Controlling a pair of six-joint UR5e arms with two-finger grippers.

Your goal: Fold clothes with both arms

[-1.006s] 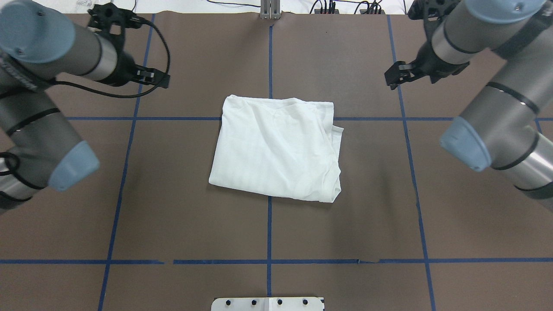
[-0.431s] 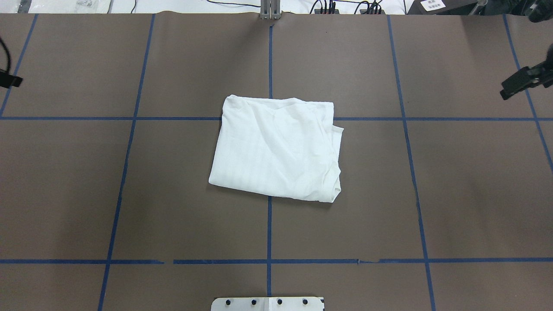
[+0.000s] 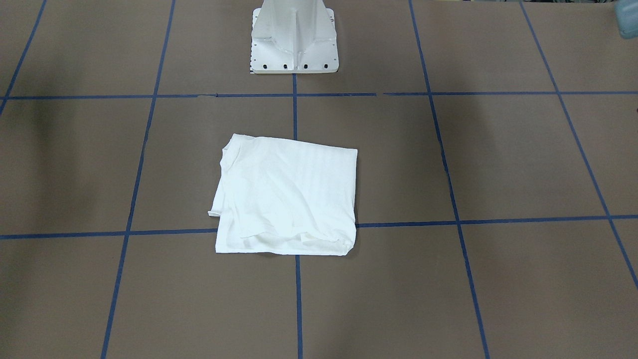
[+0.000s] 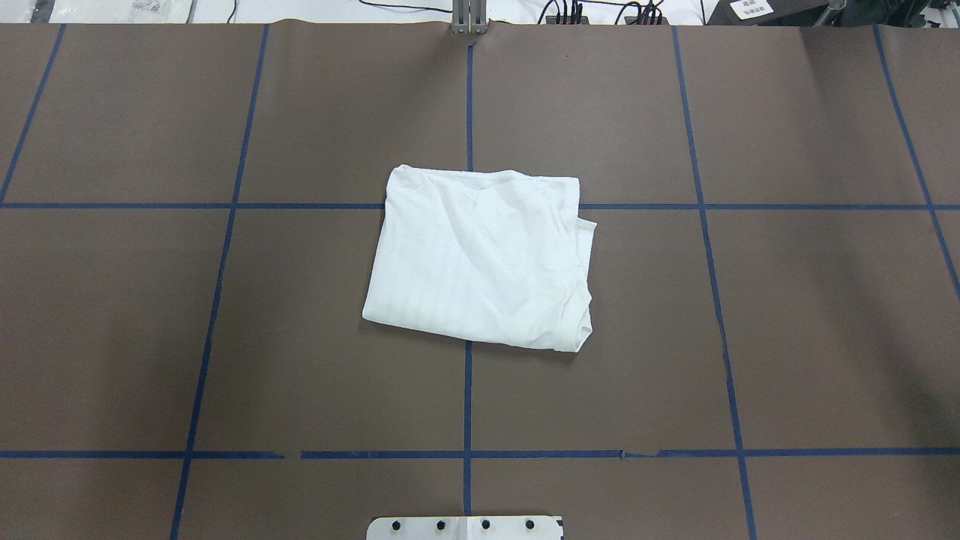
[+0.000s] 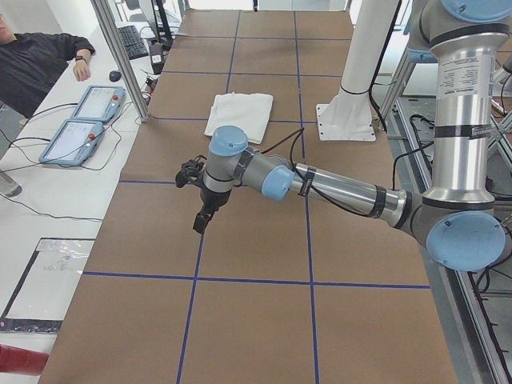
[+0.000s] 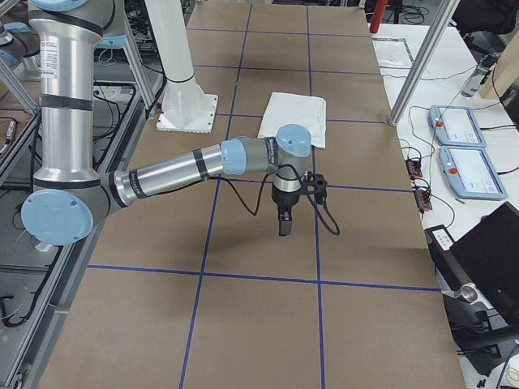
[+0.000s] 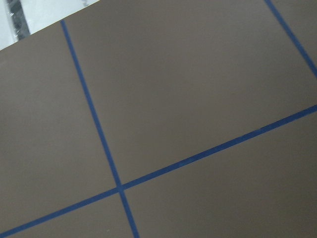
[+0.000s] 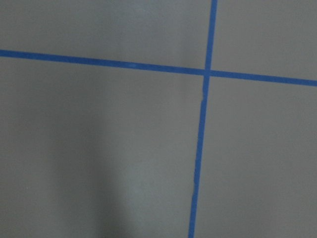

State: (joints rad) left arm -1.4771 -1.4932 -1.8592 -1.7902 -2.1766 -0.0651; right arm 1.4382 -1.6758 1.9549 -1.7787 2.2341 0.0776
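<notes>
The clothes are one white shirt (image 4: 480, 259), folded into a rough rectangle and lying flat at the middle of the brown table, also seen in the front view (image 3: 289, 197). Neither arm shows in the overhead view, and only a bit of one shows in the front view. In the left side view my left gripper (image 5: 200, 220) hangs over bare table well short of the shirt (image 5: 240, 116). The right side view shows my right gripper (image 6: 284, 223) likewise pointing down over bare table, apart from the shirt (image 6: 296, 117). I cannot tell whether either gripper is open or shut. Both wrist views show only table and blue tape lines, but for a white surface past the table's edge in the left one.
The white pedestal base (image 4: 465, 527) stands at the robot's edge of the table (image 3: 294, 55). Blue tape lines grid the brown surface. A seated person (image 5: 40, 64) and teach pendants (image 5: 80, 120) are beyond the far edge, as are cables and a laptop (image 6: 486, 259).
Both arms have swung outward and left the overhead view. The shirt has not moved.
</notes>
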